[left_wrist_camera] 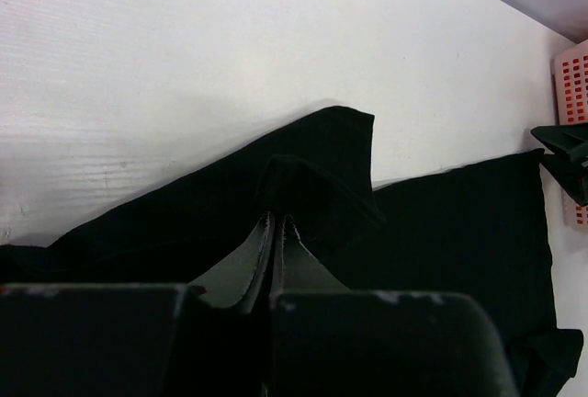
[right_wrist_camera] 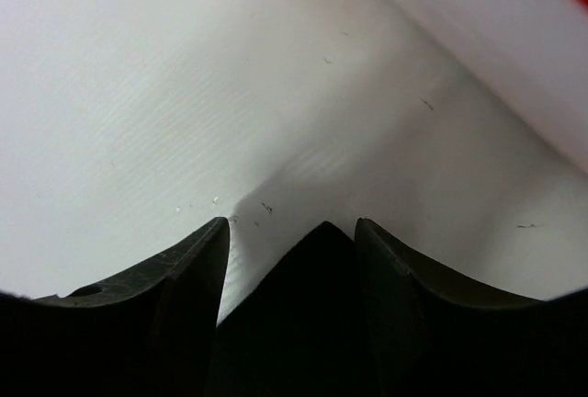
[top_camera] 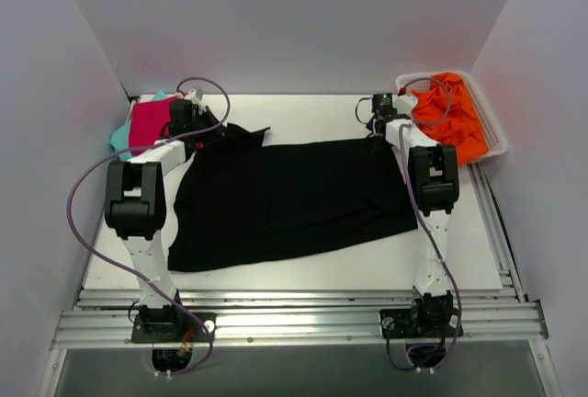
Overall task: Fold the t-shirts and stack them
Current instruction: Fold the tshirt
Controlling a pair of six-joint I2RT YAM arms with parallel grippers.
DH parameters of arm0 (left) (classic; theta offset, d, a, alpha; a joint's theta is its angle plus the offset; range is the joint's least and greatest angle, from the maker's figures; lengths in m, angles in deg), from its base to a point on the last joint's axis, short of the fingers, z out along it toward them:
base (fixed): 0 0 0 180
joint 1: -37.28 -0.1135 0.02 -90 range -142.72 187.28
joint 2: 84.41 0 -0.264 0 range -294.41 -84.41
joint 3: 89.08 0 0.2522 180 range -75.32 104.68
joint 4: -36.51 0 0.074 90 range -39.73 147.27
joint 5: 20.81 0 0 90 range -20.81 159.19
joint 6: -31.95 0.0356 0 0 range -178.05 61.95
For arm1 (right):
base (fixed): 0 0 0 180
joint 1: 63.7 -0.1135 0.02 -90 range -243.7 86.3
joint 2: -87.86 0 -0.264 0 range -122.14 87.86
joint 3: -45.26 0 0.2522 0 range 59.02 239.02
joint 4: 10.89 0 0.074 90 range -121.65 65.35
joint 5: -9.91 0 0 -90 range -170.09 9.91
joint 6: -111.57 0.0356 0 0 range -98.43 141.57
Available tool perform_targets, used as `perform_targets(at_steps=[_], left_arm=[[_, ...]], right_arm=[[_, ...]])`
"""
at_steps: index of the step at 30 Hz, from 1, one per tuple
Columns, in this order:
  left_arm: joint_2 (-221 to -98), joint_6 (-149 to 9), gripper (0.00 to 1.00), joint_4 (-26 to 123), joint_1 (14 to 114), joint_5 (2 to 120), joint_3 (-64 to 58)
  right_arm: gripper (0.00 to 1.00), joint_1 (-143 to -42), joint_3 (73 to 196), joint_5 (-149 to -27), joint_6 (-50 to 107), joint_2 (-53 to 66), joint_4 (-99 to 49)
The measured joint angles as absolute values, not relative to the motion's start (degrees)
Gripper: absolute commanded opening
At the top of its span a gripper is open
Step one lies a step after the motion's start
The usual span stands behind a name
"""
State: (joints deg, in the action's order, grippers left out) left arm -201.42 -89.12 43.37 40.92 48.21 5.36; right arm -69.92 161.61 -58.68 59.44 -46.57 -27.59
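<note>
We see a robotics lab bench: plain white walls [top_camera: 276,20] box in a white table [top_camera: 303,273], a left arm [top_camera: 136,199] and a right arm [top_camera: 432,181] are bolted to bare metal rails [top_camera: 294,319] along the bottom of the frame, and purple cables [top_camera: 70,209] loop loose.

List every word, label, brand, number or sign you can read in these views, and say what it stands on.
No text can be read in any view.
black t-shirt: plain, no print or tag showing.
magenta-pink t-shirt and teal t-shirt: no lettering visible.
white basket holding orange cloth: no label visible.
</note>
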Motion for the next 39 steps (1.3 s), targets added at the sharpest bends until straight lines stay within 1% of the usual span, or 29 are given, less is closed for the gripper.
perform_targets(at_steps=[3, 6, 8, 9, 10, 13, 15, 17, 19, 20, 21, 22, 23, 24, 27, 31, 37, 39], left_arm=[[-201.42, -89.09, 0.02, 43.4, 40.92, 48.19, 5.36], [-201.42, -89.05, 0.02, 43.35, 40.92, 48.17, 5.36], [-201.42, -89.03, 0.02, 43.33, 40.9, 48.17, 5.27], [-201.42, -89.01, 0.02, 43.29, 40.88, 48.15, 5.19], [-201.42, -89.01, 0.02, 43.26, 40.85, 48.13, 5.1], [-201.42, -89.03, 0.02, 43.18, 40.74, 48.08, 4.79], [-201.44, -89.05, 0.02, 43.16, 40.57, 47.95, 4.79], [-201.44, -89.07, 0.02, 43.07, 40.35, 47.82, 4.79], [-201.44, -89.07, 0.02, 43.0, 40.13, 47.71, 4.75], [-201.44, -89.09, 0.02, 42.89, 40.04, 47.69, 4.73], [-201.44, -89.09, 0.02, 42.76, 39.98, 47.69, 4.68], [-201.44, -89.12, 0.02, 42.52, 39.94, 47.67, 4.58], [-201.44, -89.12, 0.02, 42.35, 39.91, 47.65, 4.44], [-201.44, -89.12, 0.02, 42.28, 39.89, 47.65, 4.38], [-201.44, -89.12, 0.02, 42.24, 39.83, 47.56, 4.09], [-201.46, -89.14, 0.02, 42.08, 39.8, 47.47, 4.05], [-201.53, -89.18, 0.02, 41.82, 39.78, 47.3, 4.05], [-201.53, -89.27, 0.02, 41.71, 39.78, 47.12, 4.05]], right_arm=[[0.51, -70.16, 164.54, -58.35, 59.11, -48.87, -27.83], [0.46, -70.1, 167.42, -58.42, 58.98, -50.64, -28.77], [0.38, -70.05, 169.24, -58.37, 58.8, -51.77, -28.97], [0.32, -70.01, 169.87, -58.42, 58.69, -52.23, -29.12], [0.24, -69.94, 170.44, -58.4, 58.52, -52.56, -29.34], [0.09, -69.62, 170.77, -58.9, 58.32, -52.73, -29.95], [0.02, -69.4, 170.77, -59.34, 58.26, -52.73, -30.11], [0.01, -69.35, 170.55, -59.75, 58.1, -52.73, -29.93], [0.04, -69.33, 169.85, -59.97, 58.1, -52.54, -29.01], [0.07, -69.31, 169.06, -59.99, 58.15, -52.21, -28.27], [0.2, -69.31, 168.47, -59.99, 58.21, -51.99, -27.66], [0.28, -69.31, 168.08, -59.95, 58.43, -51.82, -27.18], [0.44, -69.31, 167.93, -59.88, 58.3, -51.64, -26.98], [0.49, -69.38, 167.62, -59.38, 58.39, -51.38, -26.94], [0.51, -70.16, 167.2, -57.7, 57.36, -50.99, -27.68], [0.51, -70.29, 167.18, -55.58, 56.86, -50.96, -28.82], [0.49, -70.29, 167.16, -54.7, 56.44, -50.85, -30.06], [0.46, -70.38, 167.05, -54.35, 56.38, -50.77, -30.46]])
